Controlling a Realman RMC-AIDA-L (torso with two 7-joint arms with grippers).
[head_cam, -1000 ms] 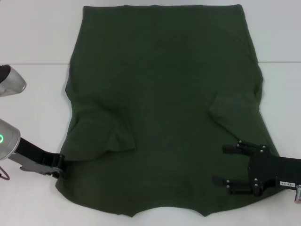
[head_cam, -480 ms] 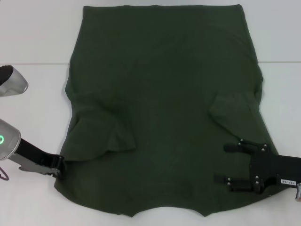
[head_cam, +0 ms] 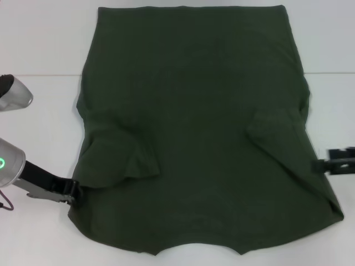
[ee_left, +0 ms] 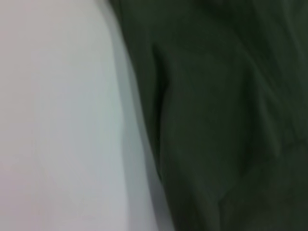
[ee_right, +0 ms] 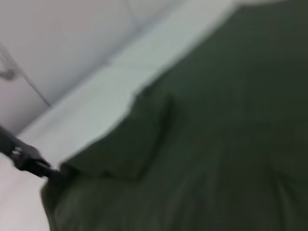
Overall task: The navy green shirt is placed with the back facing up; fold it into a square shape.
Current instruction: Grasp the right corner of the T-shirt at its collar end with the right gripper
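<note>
The navy green shirt (head_cam: 191,122) lies flat on the white table (head_cam: 39,44), both short sleeves folded inward onto its body. My left gripper (head_cam: 74,192) sits low at the shirt's near left edge, touching the fabric below the folded left sleeve (head_cam: 119,160). My right gripper (head_cam: 328,164) shows only partly at the picture's right border, just off the shirt's right edge. The left wrist view shows the shirt's edge (ee_left: 159,120) against the table. In the right wrist view the shirt (ee_right: 207,134) fills most of the picture, with the left gripper (ee_right: 33,163) farther off.
Bare white table surrounds the shirt on the left (head_cam: 39,127) and right (head_cam: 333,100). A seam line (head_cam: 44,75) crosses the table behind. A grey part of the left arm (head_cam: 14,97) hangs at the left border.
My right gripper has pulled off the shirt's near right part, moving right and farther away until mostly out of the picture. The left gripper has shifted slightly toward the shirt edge.
</note>
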